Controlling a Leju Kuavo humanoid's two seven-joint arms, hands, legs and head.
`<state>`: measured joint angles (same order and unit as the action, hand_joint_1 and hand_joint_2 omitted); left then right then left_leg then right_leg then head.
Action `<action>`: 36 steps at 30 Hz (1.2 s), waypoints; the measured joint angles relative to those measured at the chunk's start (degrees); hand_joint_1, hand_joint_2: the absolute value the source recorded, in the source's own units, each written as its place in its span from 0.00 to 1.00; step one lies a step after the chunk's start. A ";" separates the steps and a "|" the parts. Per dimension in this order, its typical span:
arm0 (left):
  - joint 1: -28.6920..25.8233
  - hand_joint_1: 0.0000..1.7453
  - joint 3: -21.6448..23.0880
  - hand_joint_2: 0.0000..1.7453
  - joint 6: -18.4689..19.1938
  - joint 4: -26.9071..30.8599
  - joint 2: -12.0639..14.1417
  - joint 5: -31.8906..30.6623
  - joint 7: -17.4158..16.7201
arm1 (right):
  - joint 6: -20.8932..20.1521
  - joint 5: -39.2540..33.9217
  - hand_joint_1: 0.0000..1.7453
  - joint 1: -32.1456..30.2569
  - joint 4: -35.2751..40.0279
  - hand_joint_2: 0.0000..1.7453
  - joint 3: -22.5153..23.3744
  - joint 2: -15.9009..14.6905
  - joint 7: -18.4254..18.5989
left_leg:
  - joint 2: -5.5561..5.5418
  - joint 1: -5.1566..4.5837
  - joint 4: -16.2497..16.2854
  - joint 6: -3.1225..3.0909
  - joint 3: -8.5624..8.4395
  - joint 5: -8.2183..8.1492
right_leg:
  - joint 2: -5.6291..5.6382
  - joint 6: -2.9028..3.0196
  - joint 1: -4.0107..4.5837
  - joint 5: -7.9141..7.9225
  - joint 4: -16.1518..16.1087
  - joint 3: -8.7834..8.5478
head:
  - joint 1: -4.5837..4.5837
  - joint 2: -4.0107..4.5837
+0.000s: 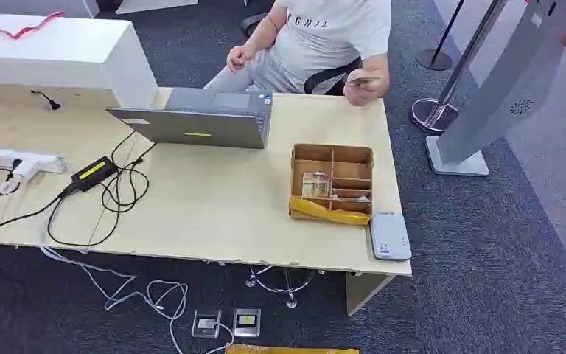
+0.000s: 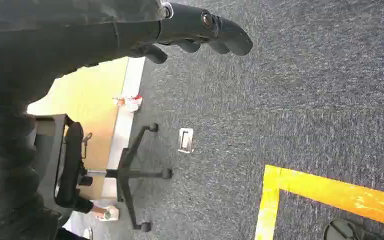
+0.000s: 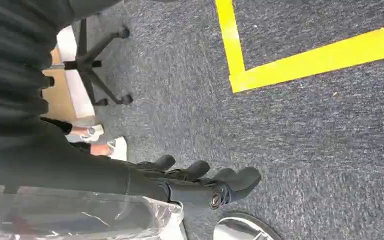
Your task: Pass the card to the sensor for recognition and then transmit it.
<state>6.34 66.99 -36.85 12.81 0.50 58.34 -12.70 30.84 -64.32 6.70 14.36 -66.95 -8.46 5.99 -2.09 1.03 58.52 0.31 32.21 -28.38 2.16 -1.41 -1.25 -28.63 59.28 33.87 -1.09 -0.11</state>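
A brown compartmented box [image 1: 332, 181] stands on the wooden table [image 1: 206, 206] toward its right side, with cards [image 1: 315, 184] in one compartment and a yellow strip along its front. A grey card sensor [image 1: 390, 236] lies at the table's right front corner. A seated person at the far side holds a card [image 1: 363, 80] in one hand. My left hand [image 2: 200, 32] hangs over grey carpet, fingers loosely extended and holding nothing. My right hand [image 3: 200, 182] likewise hangs over the carpet with its fingers apart and nothing in them.
An open grey laptop [image 1: 206, 118] sits mid-table, with a power adapter [image 1: 93, 173], cables and a white power strip [image 1: 15, 158] to the left. A grey kiosk stand [image 1: 501, 96] and a stanchion post [image 1: 442, 103] stand right of the table. Office chairs and yellow floor tape lie nearby.
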 joint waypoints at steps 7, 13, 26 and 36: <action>0.01 0.00 0.00 1.00 -0.13 0.00 0.00 0.37 0.00 | 1.35 -2.33 0.00 0.01 0.00 1.00 0.00 -0.28 -1.22 | 0.00 0.00 0.00 0.00 0.00 0.00 | 0.00 0.00 0.00 0.00 0.00 0.00 | 0.00 0.00; 0.01 0.00 0.04 1.00 -0.11 0.00 0.02 1.05 0.00 | 4.17 -11.46 0.00 0.01 -0.02 1.00 2.14 -4.62 -8.96 | 0.00 -0.12 0.00 -0.02 0.00 -0.01 | -0.01 -0.01 -0.12 0.00 -0.01 0.00 | 0.00 0.00; 0.05 0.00 0.04 1.00 0.76 0.00 0.09 1.97 2.01 | 5.44 -21.55 0.00 2.84 0.13 1.00 12.53 -22.79 -23.96 | 0.01 -0.33 0.01 -0.24 0.01 -0.02 | -0.03 -0.12 -0.33 0.07 -0.03 -0.02 | 0.00 0.00; 0.37 0.00 1.29 1.00 1.97 -0.02 0.24 0.94 5.03 | 5.66 13.73 0.00 12.49 5.32 0.00 25.49 -40.55 -16.56 | 0.03 -0.36 0.02 -0.39 0.13 0.04 | 0.05 -0.23 -0.36 0.14 -0.01 -0.06 | 0.00 0.00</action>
<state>6.72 68.28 -34.88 12.79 0.74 59.28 -7.67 36.50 -50.60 19.19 19.68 -41.45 -49.01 -10.57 -2.06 0.67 58.54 -0.08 32.34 -28.34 2.21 -1.64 -1.61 -28.49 59.27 33.81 -1.09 -0.11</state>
